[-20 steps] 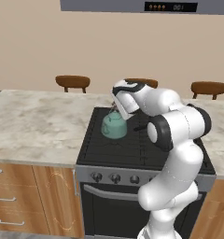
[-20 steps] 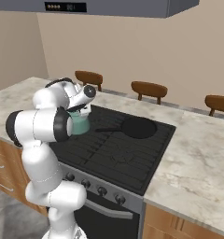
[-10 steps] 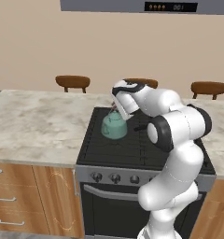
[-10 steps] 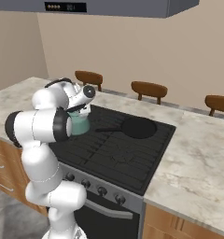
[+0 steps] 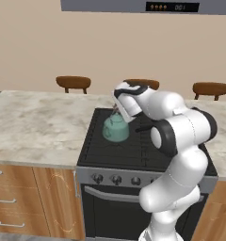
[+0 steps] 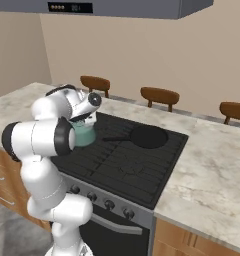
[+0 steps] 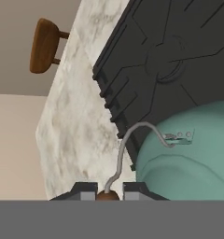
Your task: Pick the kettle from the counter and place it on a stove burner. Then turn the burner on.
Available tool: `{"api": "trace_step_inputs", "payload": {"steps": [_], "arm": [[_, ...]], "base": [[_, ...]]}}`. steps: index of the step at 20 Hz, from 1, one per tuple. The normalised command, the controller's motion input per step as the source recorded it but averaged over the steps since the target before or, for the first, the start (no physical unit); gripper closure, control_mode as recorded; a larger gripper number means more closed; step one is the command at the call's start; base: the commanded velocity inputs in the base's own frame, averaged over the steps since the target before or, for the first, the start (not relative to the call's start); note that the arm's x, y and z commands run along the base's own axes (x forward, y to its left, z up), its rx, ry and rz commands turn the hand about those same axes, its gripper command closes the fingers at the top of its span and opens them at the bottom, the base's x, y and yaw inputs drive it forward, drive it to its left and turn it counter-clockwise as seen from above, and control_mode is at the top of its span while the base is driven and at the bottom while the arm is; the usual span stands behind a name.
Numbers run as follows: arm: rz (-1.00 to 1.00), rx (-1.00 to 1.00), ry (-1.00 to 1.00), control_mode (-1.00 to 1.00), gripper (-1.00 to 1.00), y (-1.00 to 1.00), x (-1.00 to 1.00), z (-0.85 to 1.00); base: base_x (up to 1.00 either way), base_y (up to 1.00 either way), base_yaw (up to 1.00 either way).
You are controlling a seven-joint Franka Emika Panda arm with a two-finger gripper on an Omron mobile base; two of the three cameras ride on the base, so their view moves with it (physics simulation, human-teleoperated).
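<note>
1. From the left base view, the kettle (image 5: 116,129) sits over the left side of the stove (image 5: 133,155), on or just above the black grate of a burner (image 5: 110,141); I can't tell from here whether its base touches the grate. The gripper (image 5: 118,109) is right above it, at the top of the handle, with the white arm bent over the range from the right. The fingers are too small here to make out. The counter (image 5: 35,127) stretches off to the left of the stove, with wooden cabinets (image 5: 30,197) under it. Silver knobs (image 5: 116,179) line the stove front. Three brown stools (image 5: 73,83) stand behind the counter.

2. From the right base view, the kettle (image 6: 83,135) is mostly hidden behind the arm's elbow; only a teal patch shows, over the stove's near-left part. The gripper (image 6: 85,117) is just above it, and again I can't read the fingers. A black frying pan (image 6: 148,136) lies on the back of the range, well apart from the kettle, its handle pointing toward the kettle. Counter (image 6: 212,170) runs along the right.

3. In the hand view, the two fingertips (image 7: 86,190) stand narrow, pinched on the brown top of the kettle's handle (image 7: 107,194). The thin wire of the handle curves away to the teal body (image 7: 193,158). Beyond it are the grate and a round burner (image 7: 165,60), then counter (image 7: 76,112) and a stool (image 7: 45,44).
</note>
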Motion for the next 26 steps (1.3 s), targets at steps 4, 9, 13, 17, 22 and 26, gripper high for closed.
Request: {"api": "trace_step_inputs", "payload": {"steps": [4, 9, 13, 17, 22, 26], "arm": [[0.01, 0.01, 0.00, -1.00, 1.00, 0.09, -0.26, 0.00], [0.01, 0.01, 0.00, -1.00, 1.00, 0.11, -0.14, 0.00], [0.00, 0.06, 0.00, -1.00, 1.00, 0.00, 0.00, -0.01], [0.00, 0.10, 0.00, -1.00, 1.00, 0.00, 0.00, -0.11], [0.00, 0.01, 0.00, -1.00, 1.00, 0.00, 0.00, -0.10], [0.00, 0.00, 0.00, -1.00, 1.00, 0.00, 0.00, -0.15]], "base": [[0.00, 0.00, 0.00], [0.00, 0.00, 0.00], [0.00, 0.00, 0.00], [0.00, 0.00, 0.00], [0.00, 0.00, 0.00], [0.00, 0.00, 0.00]]}}
